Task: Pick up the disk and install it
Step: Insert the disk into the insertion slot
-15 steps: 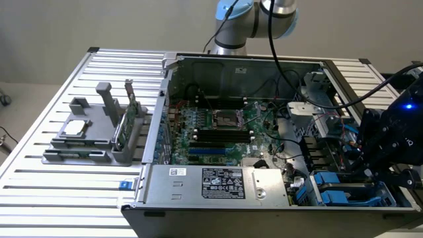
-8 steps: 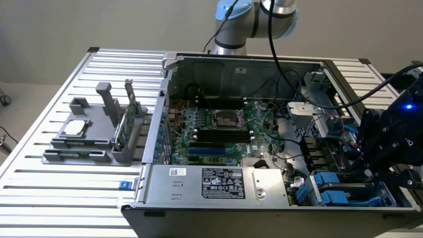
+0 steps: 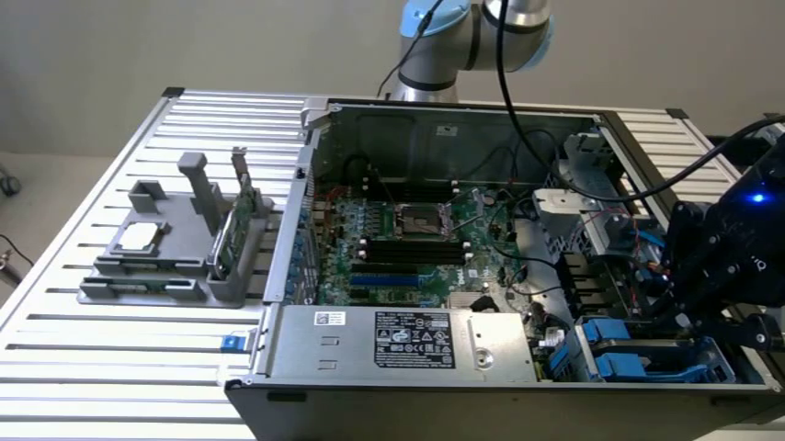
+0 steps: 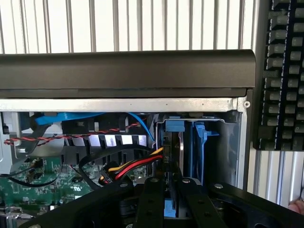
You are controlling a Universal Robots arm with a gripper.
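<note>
One disk on edge in the case's drive bay.
The gripper pinches its near edge between both fingers.

disk upright in case bay, tool gripping it

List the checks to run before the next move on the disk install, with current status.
1. Grip on the disk: ok. The gripper is shut on it, with the fingers on either side of its blue carrier.
2. Alignment with the drive bay: ok. The disk stands edge-on inside the slot.
3. Fully seated: cannot tell. The slot's depth is hidden.
4. Power cable clear of the slot: cannot tell. Its red, yellow and black wires end right beside the disk.
5. Parts fixture out of the way: ok. It sits at the exterior view's left, apart from the case.
</note>
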